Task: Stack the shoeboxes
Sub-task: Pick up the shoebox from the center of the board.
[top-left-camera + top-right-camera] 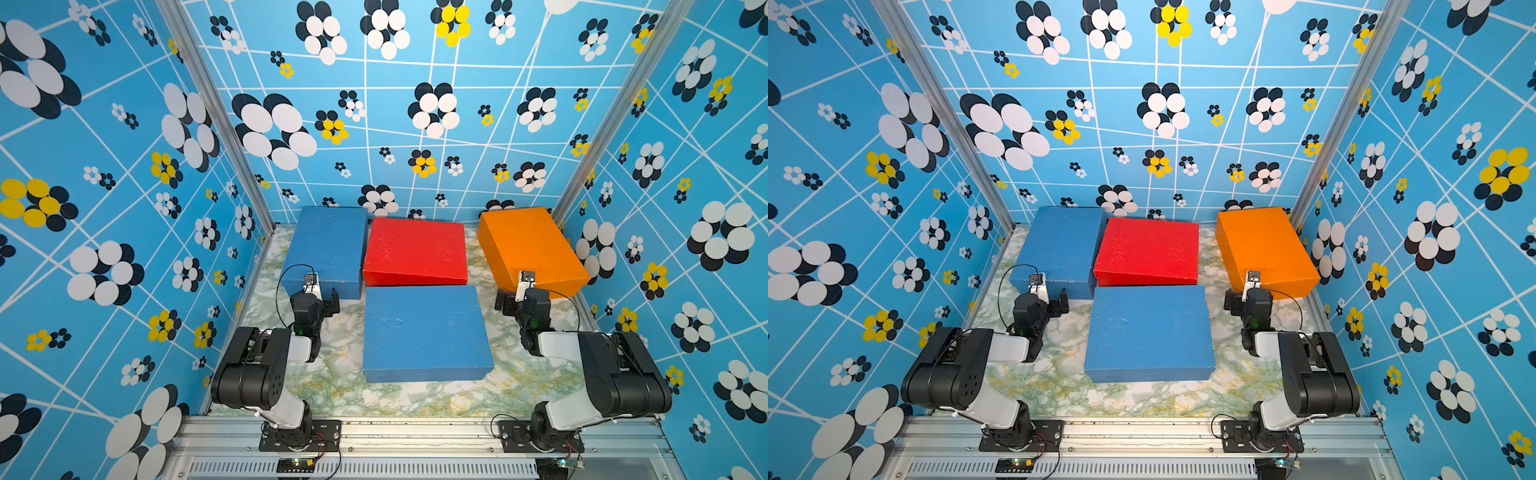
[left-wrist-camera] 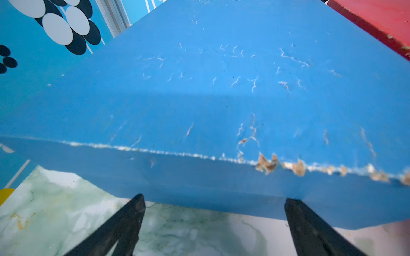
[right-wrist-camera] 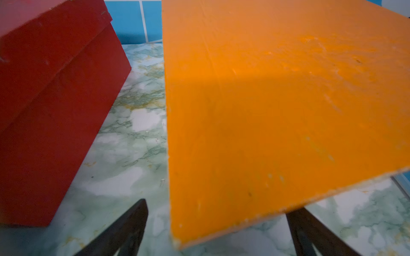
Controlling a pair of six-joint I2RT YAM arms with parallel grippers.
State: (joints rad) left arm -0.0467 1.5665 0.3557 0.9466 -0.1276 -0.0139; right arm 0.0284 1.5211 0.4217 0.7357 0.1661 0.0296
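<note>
Count of shoeboxes: four. By colour: blue, two, namely the back-left blue box and the front-centre blue box; red, one, the red box; orange, one, the orange box. Robot arms: two, left arm and right arm. Grippers: two, left gripper and right gripper, each showing two dark fingers in its wrist view. Marbled tabletop: one. Flower-patterned walls in sight: three.

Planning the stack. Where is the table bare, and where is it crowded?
Bare: the strip of table between the near blue box and the front rail; a narrow lane between red box and orange box. Crowded: far blue box, red and near blue sit packed together.
</note>
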